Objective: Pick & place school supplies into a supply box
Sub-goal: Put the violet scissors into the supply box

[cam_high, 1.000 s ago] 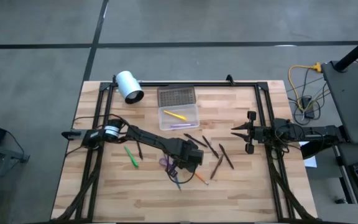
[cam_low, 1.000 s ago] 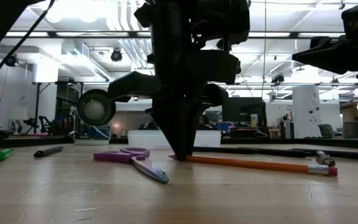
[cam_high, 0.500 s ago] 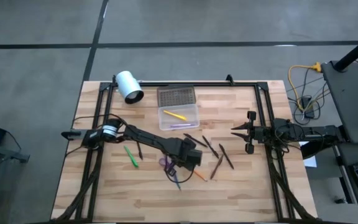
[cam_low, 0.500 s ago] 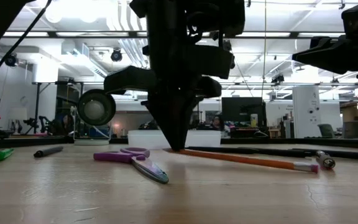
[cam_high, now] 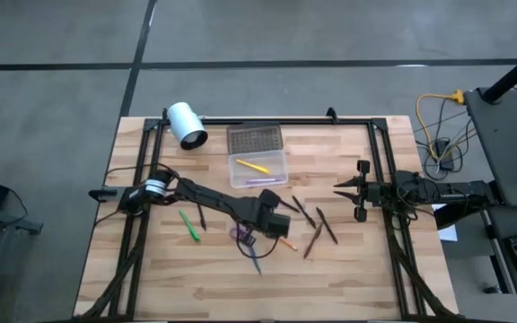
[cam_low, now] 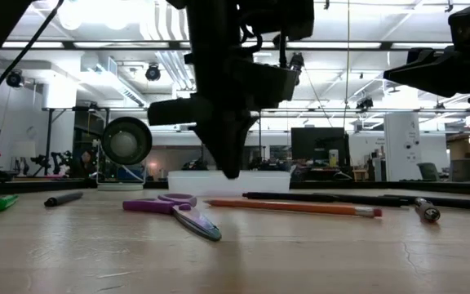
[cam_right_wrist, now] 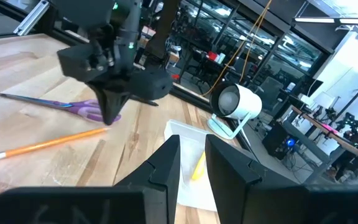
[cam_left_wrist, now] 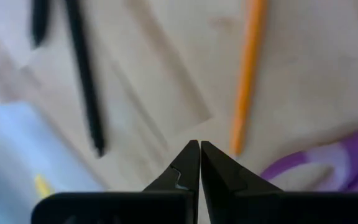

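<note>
The left gripper [cam_low: 233,173] hangs just above the table with its fingers pressed together on nothing. The orange pencil [cam_low: 294,207] lies flat just beside its tip, free of it; the purple scissors [cam_low: 174,213] lie close on the other side. In the high view the arm's body hides most of that pencil. The supply box [cam_high: 258,168] sits open just beyond, a yellow pen [cam_high: 253,165] inside. The right gripper [cam_high: 359,190] waits well apart, fingers narrowly parted, empty

The left gripper [cam_high: 277,226] was seen beside the scissors [cam_high: 246,240], below the box [cam_high: 258,168]; pens [cam_high: 317,226] were scattered nearby.
</note>
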Tool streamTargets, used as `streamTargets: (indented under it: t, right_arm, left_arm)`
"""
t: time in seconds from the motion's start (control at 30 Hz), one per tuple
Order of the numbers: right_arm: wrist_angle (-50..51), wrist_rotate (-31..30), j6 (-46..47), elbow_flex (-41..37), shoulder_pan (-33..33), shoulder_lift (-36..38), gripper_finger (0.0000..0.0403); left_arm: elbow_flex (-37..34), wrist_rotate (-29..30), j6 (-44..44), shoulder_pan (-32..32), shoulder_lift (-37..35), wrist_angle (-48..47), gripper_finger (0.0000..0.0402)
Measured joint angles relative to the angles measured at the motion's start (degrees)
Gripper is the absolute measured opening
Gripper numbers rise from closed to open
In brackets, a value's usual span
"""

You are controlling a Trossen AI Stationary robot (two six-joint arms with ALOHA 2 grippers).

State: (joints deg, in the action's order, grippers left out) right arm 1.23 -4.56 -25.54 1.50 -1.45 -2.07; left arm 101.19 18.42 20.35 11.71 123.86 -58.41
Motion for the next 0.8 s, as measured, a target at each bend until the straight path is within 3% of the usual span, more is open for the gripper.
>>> streamTargets:
  t: [0.17,0.8]
  right_arm:
    - [0.00,0.00,0.00,0.00,-0.02,0.00,0.0068]
    - [0.00,0.00,0.02,0.00,-0.02,0.00,0.0068]
  left_arm:
    - [0.00,1.73,-1.66,0.27,-0.55,-0.17,0.0001]
    - [-1.87,-1.38,-2.42,2.15,-0.62,-0.35,0.0000]
